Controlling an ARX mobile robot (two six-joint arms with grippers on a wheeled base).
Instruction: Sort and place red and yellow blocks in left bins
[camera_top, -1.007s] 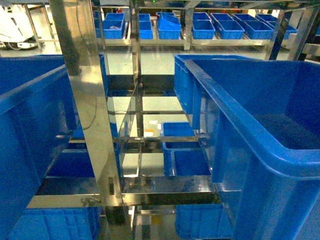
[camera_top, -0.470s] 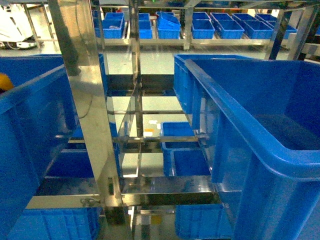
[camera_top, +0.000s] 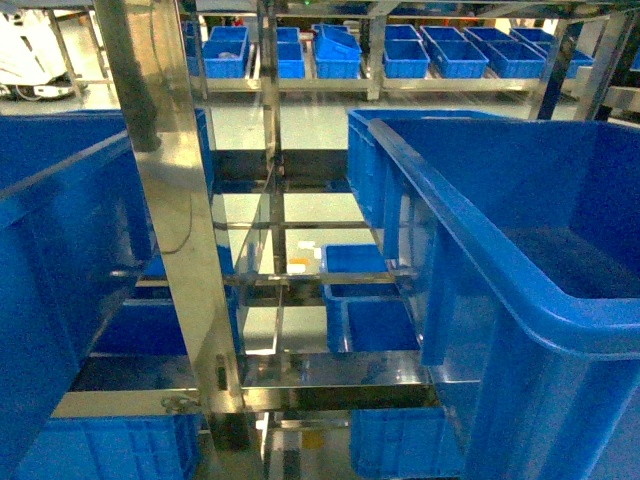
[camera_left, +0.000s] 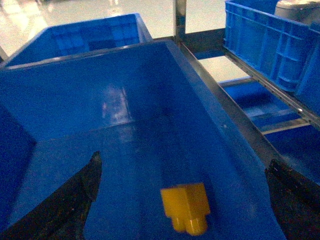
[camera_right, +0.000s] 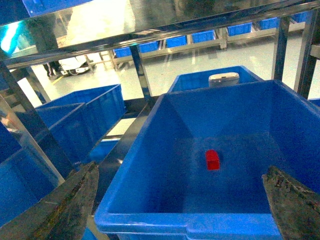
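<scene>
The yellow glimpse at the head view's left edge is gone, and the yellow block (camera_left: 185, 207), judged light, rigid and best pinched across flat sides, lies released in the left bin (camera_left: 60, 95) below the left tool (camera_left: 182, 200), spread wide and empty.

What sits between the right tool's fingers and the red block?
Only bare blue bin floor and wall before the red block, per the right wrist view.
</scene>
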